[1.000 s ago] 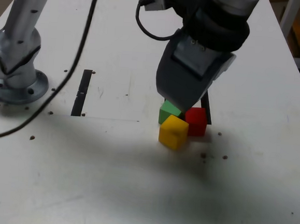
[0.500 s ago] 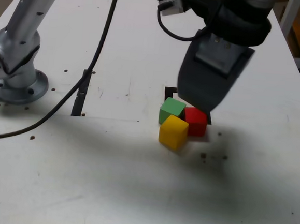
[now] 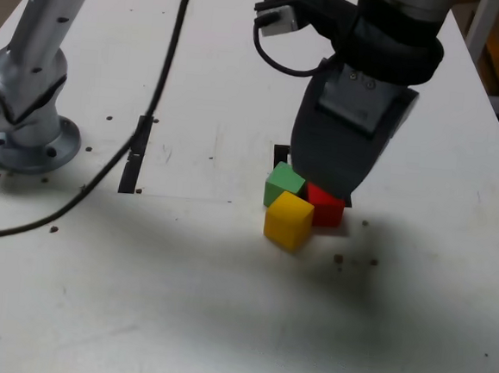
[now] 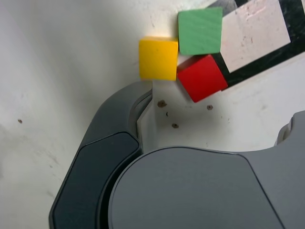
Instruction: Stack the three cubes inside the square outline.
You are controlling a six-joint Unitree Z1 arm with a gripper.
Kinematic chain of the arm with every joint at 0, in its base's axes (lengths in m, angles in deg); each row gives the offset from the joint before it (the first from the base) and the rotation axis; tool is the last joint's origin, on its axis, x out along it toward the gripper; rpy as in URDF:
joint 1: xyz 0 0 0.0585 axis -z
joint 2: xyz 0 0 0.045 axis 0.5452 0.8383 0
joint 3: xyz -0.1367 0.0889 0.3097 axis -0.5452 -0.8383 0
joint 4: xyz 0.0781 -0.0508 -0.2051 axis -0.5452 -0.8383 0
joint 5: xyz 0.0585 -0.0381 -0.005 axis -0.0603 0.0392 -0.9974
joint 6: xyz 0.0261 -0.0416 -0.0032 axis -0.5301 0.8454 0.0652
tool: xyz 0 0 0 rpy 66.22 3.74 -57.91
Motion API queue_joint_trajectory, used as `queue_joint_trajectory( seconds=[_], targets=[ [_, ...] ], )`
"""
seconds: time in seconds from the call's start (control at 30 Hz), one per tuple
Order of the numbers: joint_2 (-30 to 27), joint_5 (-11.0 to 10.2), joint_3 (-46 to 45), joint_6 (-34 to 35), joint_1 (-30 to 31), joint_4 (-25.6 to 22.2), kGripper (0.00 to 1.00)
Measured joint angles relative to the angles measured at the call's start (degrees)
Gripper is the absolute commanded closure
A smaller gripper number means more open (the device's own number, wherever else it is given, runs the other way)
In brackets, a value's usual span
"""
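Three cubes sit touching in a cluster on the white table: green (image 3: 283, 184), red (image 3: 327, 206) and yellow (image 3: 288, 220). In the wrist view the green cube (image 4: 200, 30) lies on a corner of the square outline (image 4: 267, 56). The red cube (image 4: 202, 78) overlaps the outline's tape edge, and the yellow cube (image 4: 158, 58) sits just outside it. My gripper (image 3: 328, 171) hangs above the bare table beside the red cube, open, with nothing between its fingers (image 4: 119, 143). It hides most of the square outline (image 3: 280, 152) in the exterior view.
The arm's metal base (image 3: 25, 126) stands at the exterior view's left, and a black cable (image 3: 148, 101) trails across the table from it. A straight black strip (image 3: 137, 153) lies to the left of the cubes. Small dark specks (image 3: 339, 259) dot the table near them.
The gripper swung to the exterior view's right near the cubes, then settled slightly back left. It stayed open. The cubes have not moved.
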Motion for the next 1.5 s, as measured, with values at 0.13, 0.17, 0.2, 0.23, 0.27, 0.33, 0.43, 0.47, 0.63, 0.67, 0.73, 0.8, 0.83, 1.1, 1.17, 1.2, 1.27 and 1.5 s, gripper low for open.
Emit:
queue_joint_trajectory(
  seconds=[0.13, 0.17, 0.2, 0.23, 0.27, 0.33, 0.43, 0.47, 0.63, 0.67, 0.73, 0.8, 0.83, 1.1, 1.17, 1.2, 1.27, 1.5],
  targets=[
    [-0.86, -0.05, -1.37, 0.09, -0.49, 0.07, 0.00],
    [-1.24, -0.27, -1.66, 0.10, -0.63, 0.06, 0.00],
    [-1.72, -0.69, -1.80, 0.10, -0.79, -0.08, 0.00],
    [-2.36, -1.15, -1.79, 0.10, -0.92, -0.39, 0.00],
    [-3.01, -1.65, -1.54, 0.10, -1.03, -0.92, 0.00],
    [-4.08, -2.96, -0.75, 0.10, -1.13, -2.46, 0.00],
    [-4.20, -4.39, -0.65, 0.09, -1.17, -3.02, 0.00],
    [-3.99, -4.93, -0.66, 0.08, -1.24, -3.18, 0.00],
    [-3.85, -6.62, -2.73, 0.05, -2.99, -2.19, 0.00],
    [-3.97, -6.72, -3.37, 0.05, -3.14, -2.04, 0.00],
    [-4.62, -6.87, -4.96, 0.04, -4.06, -1.30, 0.00],
    [-5.93, -6.77, -6.16, 0.04, -4.90, -0.58, 0.00],
    [-6.41, -6.46, -6.35, 0.04, -5.02, -0.49, 0.00],
    [-6.69, -6.71, -9.13, -1.73, -2.12, 5.17, 0.01],
    [-6.68, -8.98, -9.12, -5.88, -0.77, 4.27, 0.01],
    [-6.68, -9.63, -9.07, -7.81, -0.11, 3.58, 0.01],
    [-6.68, -10.89, -8.65, -11.79, 1.24, 2.08, 0.01],
    [-5.77, -17.46, -2.71, -27.84, 3.72, -4.79, 0.00]
  ],
)
